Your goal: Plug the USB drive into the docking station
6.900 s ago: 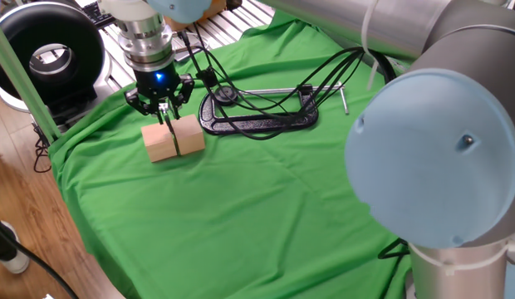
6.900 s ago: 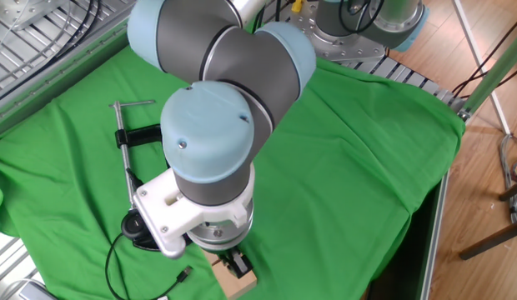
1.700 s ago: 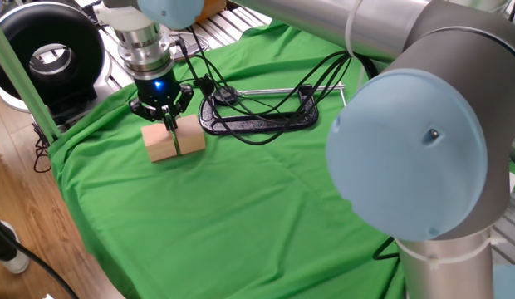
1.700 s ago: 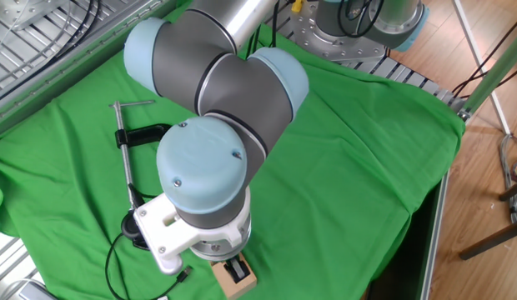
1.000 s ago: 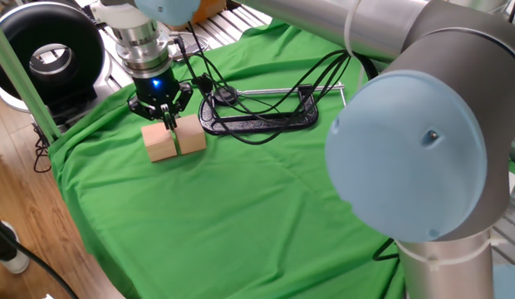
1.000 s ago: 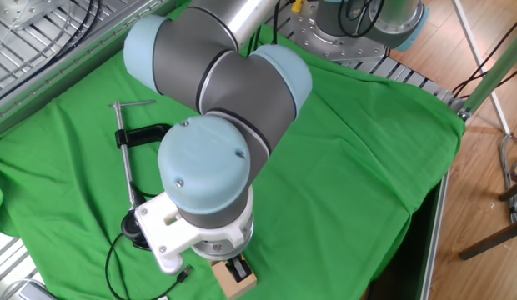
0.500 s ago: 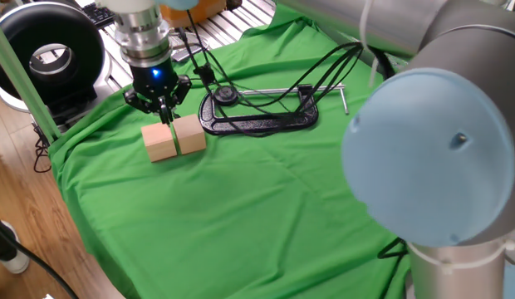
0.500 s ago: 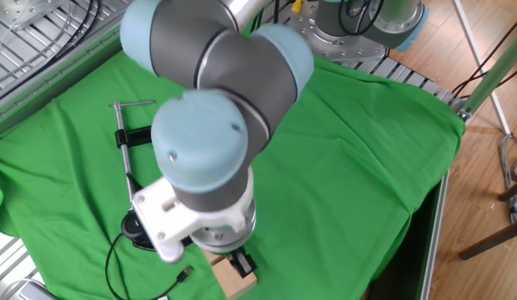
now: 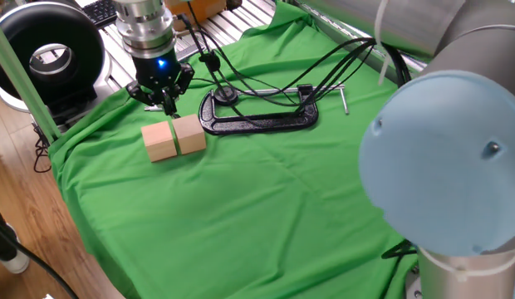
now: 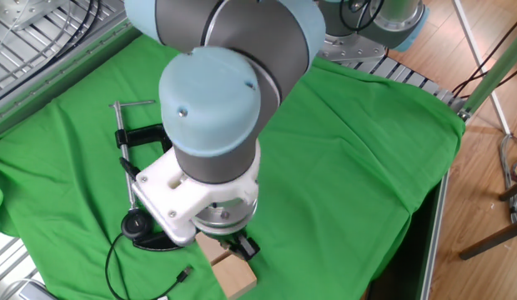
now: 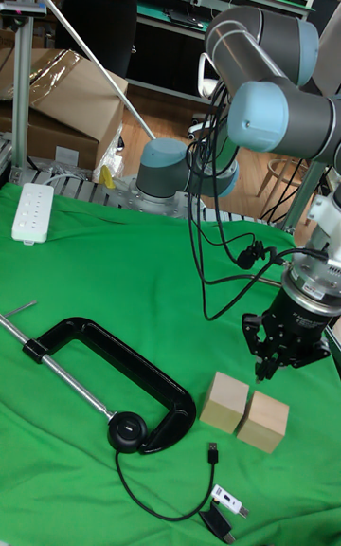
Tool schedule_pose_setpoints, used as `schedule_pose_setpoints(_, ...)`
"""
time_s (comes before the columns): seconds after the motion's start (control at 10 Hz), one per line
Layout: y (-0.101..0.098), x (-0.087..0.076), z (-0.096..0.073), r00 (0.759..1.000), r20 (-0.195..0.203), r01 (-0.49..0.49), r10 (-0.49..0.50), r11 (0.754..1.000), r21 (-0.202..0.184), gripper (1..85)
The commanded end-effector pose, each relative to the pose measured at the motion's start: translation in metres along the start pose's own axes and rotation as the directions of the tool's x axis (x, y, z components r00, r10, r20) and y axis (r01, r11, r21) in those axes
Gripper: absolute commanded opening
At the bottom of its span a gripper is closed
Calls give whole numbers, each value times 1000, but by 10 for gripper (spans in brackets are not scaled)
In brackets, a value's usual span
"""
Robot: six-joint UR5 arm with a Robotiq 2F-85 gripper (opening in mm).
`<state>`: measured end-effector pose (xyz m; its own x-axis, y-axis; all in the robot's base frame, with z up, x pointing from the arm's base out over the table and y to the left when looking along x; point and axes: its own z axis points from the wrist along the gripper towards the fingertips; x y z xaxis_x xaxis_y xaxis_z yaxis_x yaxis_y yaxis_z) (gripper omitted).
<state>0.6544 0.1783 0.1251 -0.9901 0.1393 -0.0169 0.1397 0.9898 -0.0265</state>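
My gripper hangs just above and behind two wooden blocks, fingers closed together. A slim dark stick, the USB drive, pokes down from between the fingertips, clear of the blocks. In the tall fixed view the gripper sits over the right block. The docking station, a round black puck with a thin cable, lies inside the jaw of the C-clamp; it also shows as docking station and docking station. In the other fixed view the arm's wrist hides most of the gripper.
A big black C-clamp lies on the green cloth beside the blocks. The puck's cable ends in a silver plug, with small connectors near the front edge. A white power strip lies at the far left. Arm cables hang over the clamp.
The gripper has risen off the gap between the two blocks and shifted slightly back, taking the dark stick up with it. The blocks stayed put.
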Motion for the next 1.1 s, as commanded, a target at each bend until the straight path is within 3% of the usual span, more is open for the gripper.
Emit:
schedule_pose_setpoints(0.0, -6, -6, -6, 987, 28, 155, -155, 988, 20, 17)
schedule_pose_setpoints(0.1, 20, -1, -6, 982, 25, 189, -188, 979, -79, 17)
schedule_pose_setpoints(0.2, 12, 1, -6, 973, 17, 232, -231, 971, -51, 17)
schedule_pose_setpoints(0.3, -13, -10, -11, 952, 8, 307, -307, 952, 12, 17)
schedule_pose_setpoints(0.4, -26, -18, -16, 946, -2, 324, -324, 946, 21, 17)
schedule_pose_setpoints(0.5, -47, -28, -18, 938, -2, 347, -348, 936, 61, 17)
schedule_pose_setpoints(0.6, -55, -35, -19, 925, 5, 379, -380, 924, 60, 17)
schedule_pose_setpoints(0.7, -70, -43, -22, 906, 1, 422, -424, 903, 84, 17)
schedule_pose_setpoints(0.8, -81, -48, -24, 896, -1, 442, -443, 894, 77, 17)
schedule_pose_setpoints(0.9, -105, -58, -24, 904, 10, 425, -428, 900, 96, 17)
schedule_pose_setpoints(1.0, -123, -60, -24, 916, -2, 400, -401, 913, 80, 17)
